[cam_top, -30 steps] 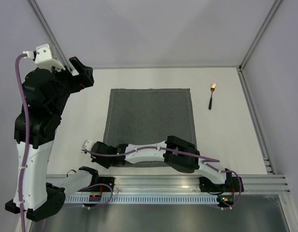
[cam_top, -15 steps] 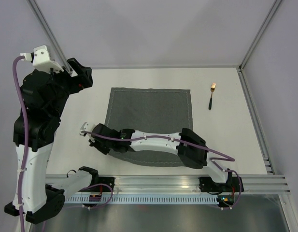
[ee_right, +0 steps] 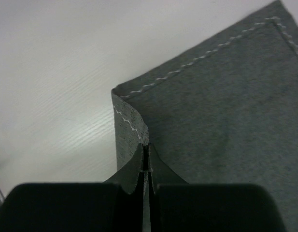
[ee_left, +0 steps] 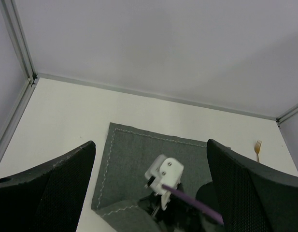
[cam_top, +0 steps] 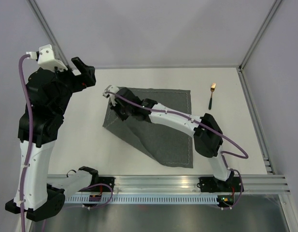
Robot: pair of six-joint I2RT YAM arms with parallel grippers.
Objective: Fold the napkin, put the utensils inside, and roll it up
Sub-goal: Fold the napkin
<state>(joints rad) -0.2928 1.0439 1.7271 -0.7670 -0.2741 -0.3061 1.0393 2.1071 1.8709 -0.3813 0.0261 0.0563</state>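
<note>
The dark grey napkin [cam_top: 168, 130] lies mid-table, its near-left corner lifted and carried over toward its far-left corner, leaving a diagonal fold. My right gripper [cam_top: 120, 110] is shut on that corner; the right wrist view shows the closed jaws [ee_right: 145, 152] pinching the stitched edge of the napkin [ee_right: 226, 106] well above the lower layer. My left gripper [cam_top: 86, 72] is open and empty, raised high above the table's far left; its wrist view [ee_left: 151, 145] looks down on the napkin [ee_left: 134, 159]. The gold fork with a black handle [cam_top: 211, 95] lies far right, also visible in the left wrist view [ee_left: 257, 149].
An aluminium rail [cam_top: 163, 182] runs along the near edge by the arm bases. A metal frame bar [cam_top: 255, 116] borders the table's right side, and white walls close the back. My right arm [cam_top: 182, 123] stretches diagonally over the napkin.
My right gripper has carried the napkin's near-left corner away from the near edge toward the far-left corner, folding the cloth diagonally. My left arm has barely moved.
</note>
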